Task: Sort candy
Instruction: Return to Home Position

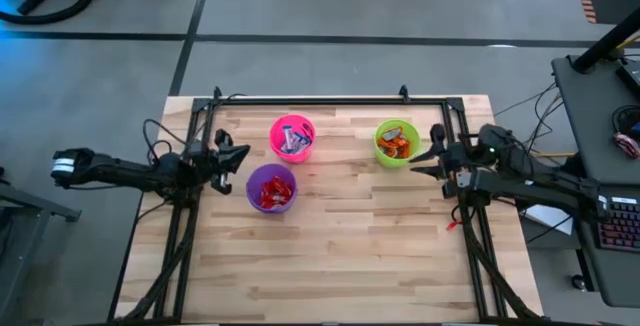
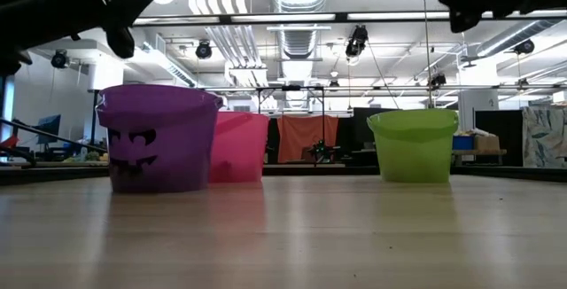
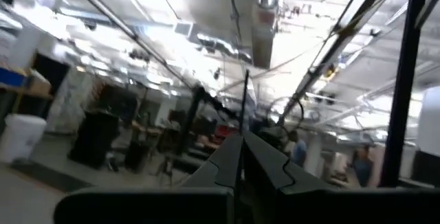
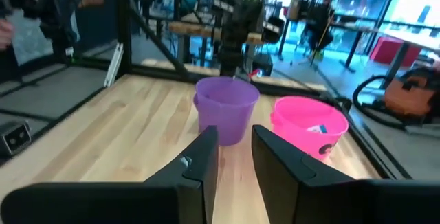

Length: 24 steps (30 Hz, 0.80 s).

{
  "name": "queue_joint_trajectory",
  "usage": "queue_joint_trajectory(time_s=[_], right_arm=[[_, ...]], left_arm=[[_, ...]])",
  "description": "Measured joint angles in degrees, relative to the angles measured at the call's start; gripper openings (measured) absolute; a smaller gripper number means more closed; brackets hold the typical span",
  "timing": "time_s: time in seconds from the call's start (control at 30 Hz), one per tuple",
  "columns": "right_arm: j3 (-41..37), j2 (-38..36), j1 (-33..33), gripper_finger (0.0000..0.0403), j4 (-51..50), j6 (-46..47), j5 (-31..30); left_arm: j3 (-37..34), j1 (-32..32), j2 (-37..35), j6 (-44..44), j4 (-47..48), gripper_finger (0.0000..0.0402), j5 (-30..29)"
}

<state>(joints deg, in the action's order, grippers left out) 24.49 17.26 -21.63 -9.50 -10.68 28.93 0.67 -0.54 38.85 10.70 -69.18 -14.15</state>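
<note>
On your tabletop (image 1: 350, 256), the purple cup (image 1: 271, 188) stands closest to the near edge, toward the left edge. It has red candy (image 1: 272, 196) in it. Your left gripper (image 1: 240, 156) hangs in the air by the left edge, just beside that cup. Its jaws are pressed together and hold nothing. Your right gripper (image 1: 420, 164) hangs by the right edge. Its jaws are a little apart and hold nothing. Closer to the far edge, the pink cup (image 1: 292, 138) has blue-and-white candy (image 1: 293, 143) in it. The green cup (image 1: 397, 142), just beside the right gripper, has orange candy (image 1: 400, 147) in it.
</note>
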Motion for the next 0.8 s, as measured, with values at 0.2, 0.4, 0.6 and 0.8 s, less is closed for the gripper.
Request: queue_joint_trajectory(time_s=[0.2, 0.4, 0.6, 0.8], right_arm=[[-2.2, -5.2, 0.0, 0.0075, 0.2, 3.3, -0.3], [-5.0, -12.8, 0.0, 0.0081, 0.0, 4.6, -0.4], [-6.1, -17.2, 0.0, 0.0089, -0.9, 5.2, -0.4], [-7.7, -17.2, 0.0, 0.0082, 0.5, 5.2, -0.4]], left_arm=[[-0.1, -4.0, -2.0, -0.3, -0.1, 0.0000, 3.3], [-0.1, -5.7, -9.2, 0.3, 1.1, 0.0000, 15.5], [2.5, -5.7, -21.5, 0.2, 20.5, 0.0000, 16.7], [10.9, -5.7, -33.5, -2.5, 50.9, 0.0000, 16.2]])
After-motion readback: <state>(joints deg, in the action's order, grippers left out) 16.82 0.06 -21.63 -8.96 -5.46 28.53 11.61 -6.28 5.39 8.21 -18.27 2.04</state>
